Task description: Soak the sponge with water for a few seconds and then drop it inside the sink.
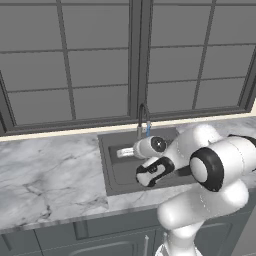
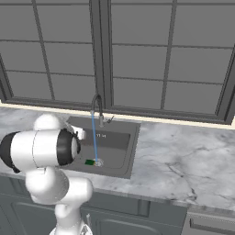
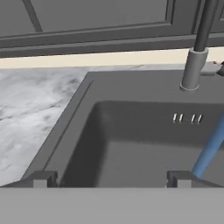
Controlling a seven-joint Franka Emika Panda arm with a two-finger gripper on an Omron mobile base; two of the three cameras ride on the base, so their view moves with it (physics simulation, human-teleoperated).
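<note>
The sponge (image 2: 90,162), green on top, lies on the floor of the dark grey sink (image 2: 120,143), right beside the round drain (image 2: 98,162). The water (image 2: 94,137) falls in a thin blue stream from the curved faucet (image 2: 97,108) and lands at the drain next to the sponge. My gripper (image 3: 110,179) is open, its fingertips (image 3: 41,178) wide apart with nothing between them. It looks into the basin (image 3: 131,148) toward the faucet base (image 3: 192,70), with the water (image 3: 210,148) at the right. My hand (image 1: 152,171) hangs over the sink (image 1: 112,165).
Marble counter (image 1: 50,175) runs left of the sink and more counter (image 2: 183,160) lies on its right. A large dark-framed window (image 1: 135,60) stands behind the faucet. Cabinet fronts (image 1: 90,240) sit below the counter edge.
</note>
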